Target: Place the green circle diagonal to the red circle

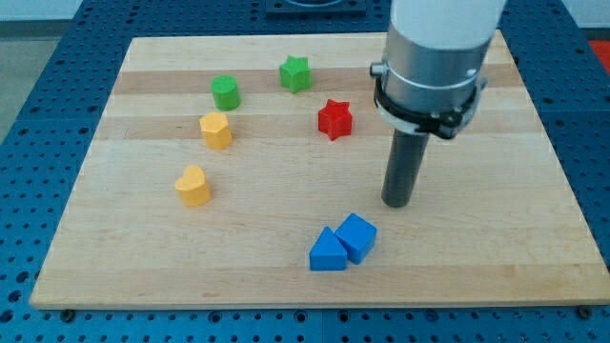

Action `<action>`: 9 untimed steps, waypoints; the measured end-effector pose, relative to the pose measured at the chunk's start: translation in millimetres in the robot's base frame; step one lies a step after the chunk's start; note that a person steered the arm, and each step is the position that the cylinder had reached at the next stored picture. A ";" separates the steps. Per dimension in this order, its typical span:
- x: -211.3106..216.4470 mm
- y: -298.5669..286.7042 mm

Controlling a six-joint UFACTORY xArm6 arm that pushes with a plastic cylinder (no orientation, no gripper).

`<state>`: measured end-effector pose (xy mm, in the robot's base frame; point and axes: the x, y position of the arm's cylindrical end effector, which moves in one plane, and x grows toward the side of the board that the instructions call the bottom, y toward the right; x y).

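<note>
No jaws on this rig to report open or closed, just the straight dark rod, and my tip [397, 203] is sitting on the wooden board [496, 238] right of centre, not touching any block. The green circle [226, 92] is way over toward the view's upper left from my tip, well apart from it, with a good stretch of bare wood in between. Just below that green circle is a yellow block [216, 131], kind of a hexagon-ish chunk, near it but not touching as far as I can tell. A second yellow block [193, 186], looks heart-shaped, sits further down and a bit more left. Up near the view's top there's a green star [296, 73], off to the right of the green circle. The red star [335, 120] is the closest thing up-left of my tip, between it and the green pieces, still clearly apart from the rod. I honestly can't spot a red circle, the only red piece I see is that star. Down toward the view's bottom, below and left of my tip, a blue triangle [327, 252] and a blue cube [357, 236] are pressed up against each other.
</note>
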<state>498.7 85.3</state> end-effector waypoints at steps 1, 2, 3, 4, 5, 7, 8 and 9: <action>-20.1 -34.4; -39.6 -73.2; -62.3 -107.5; -89.2 -133.5; -113.4 -162.0; -132.6 -229.5; -155.6 -241.7; -186.7 -241.7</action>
<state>312.0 -156.3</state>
